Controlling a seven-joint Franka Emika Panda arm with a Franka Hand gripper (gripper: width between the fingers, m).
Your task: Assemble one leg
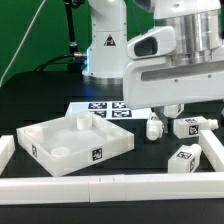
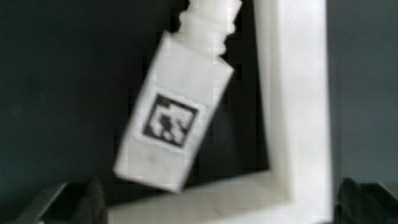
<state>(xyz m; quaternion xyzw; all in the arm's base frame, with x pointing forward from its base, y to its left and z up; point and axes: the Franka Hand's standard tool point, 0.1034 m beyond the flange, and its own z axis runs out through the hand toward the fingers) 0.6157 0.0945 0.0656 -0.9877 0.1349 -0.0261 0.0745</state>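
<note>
One leg [image 2: 178, 110] lies askew beside the rail [image 2: 302, 100] at the bench corner, where the spread gripper [image 2: 217, 203] could catch a finger on that rail.

The leg [image 2: 178, 110] is blurred in the wrist view, its tag unreadable, its narrow end cut off at the picture's edge. Of the hand [image 2: 214, 200], only two dark fingertips [image 2: 71, 203] show, wide apart. The exterior view cuts off the arm [image 1: 185, 40] at its top.

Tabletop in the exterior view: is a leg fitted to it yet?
No, the tabletop has empty sockets; the legs lie loose beside it.
</note>
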